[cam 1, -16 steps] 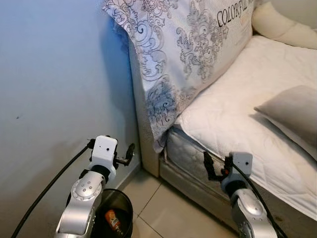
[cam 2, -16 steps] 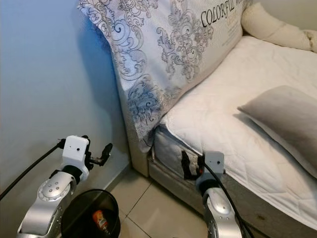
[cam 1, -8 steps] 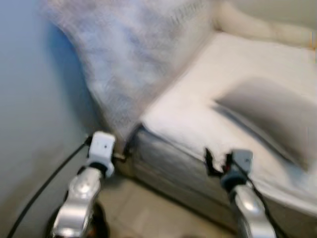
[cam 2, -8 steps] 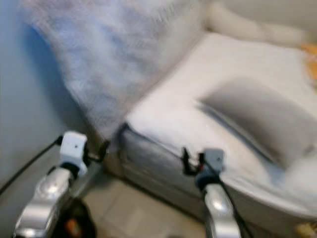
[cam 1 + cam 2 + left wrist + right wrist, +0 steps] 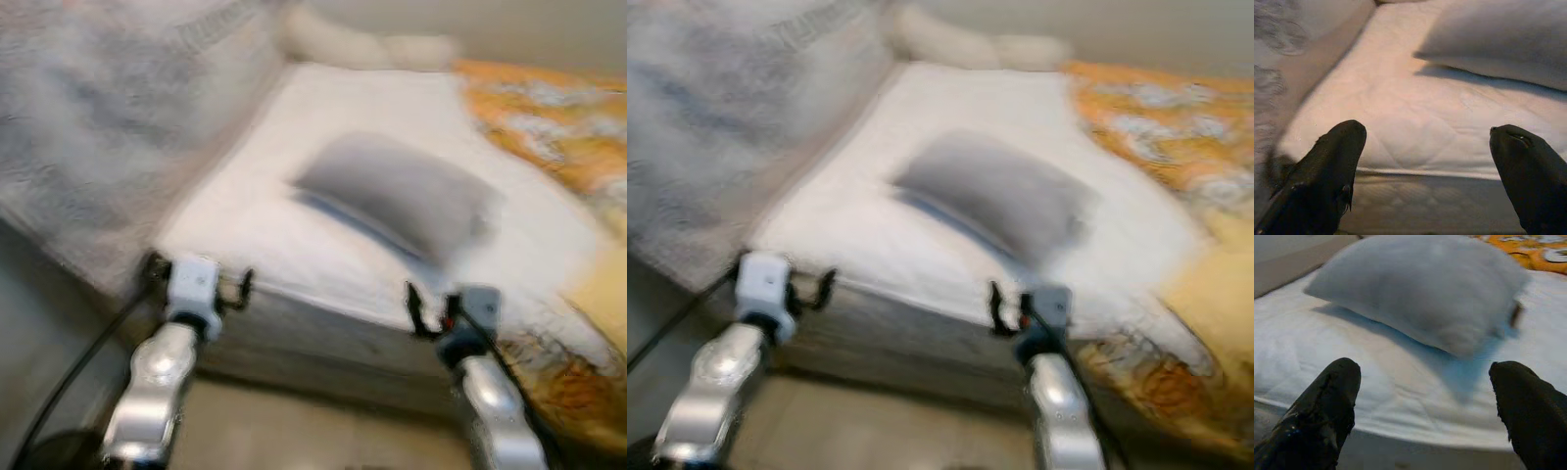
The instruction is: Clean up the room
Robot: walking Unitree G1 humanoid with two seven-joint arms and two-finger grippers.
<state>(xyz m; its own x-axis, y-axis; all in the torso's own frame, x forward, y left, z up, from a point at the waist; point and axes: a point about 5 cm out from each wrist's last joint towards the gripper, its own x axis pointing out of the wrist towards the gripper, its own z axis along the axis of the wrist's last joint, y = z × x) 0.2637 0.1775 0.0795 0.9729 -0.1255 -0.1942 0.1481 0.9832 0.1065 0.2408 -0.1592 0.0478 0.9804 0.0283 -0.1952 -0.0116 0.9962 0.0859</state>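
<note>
Left eye view, blurred: bed (image 5: 294, 225) ahead, grey pillow (image 5: 397, 196) lying mid-mattress, orange blanket (image 5: 549, 137) bunched at my right, patterned cushion (image 5: 88, 127) propped at my left. My left gripper (image 5: 1425, 161) is spread wide and empty, held off the mattress edge; my right gripper (image 5: 1422, 401) is equally spread and empty, facing the pillow but apart from it. Nothing grasped. Likely step: approaching the bed to tidy bedding. Risk: with this much blur, any reach now could misjudge the mattress edge and snag fingers in the sheet.
</note>
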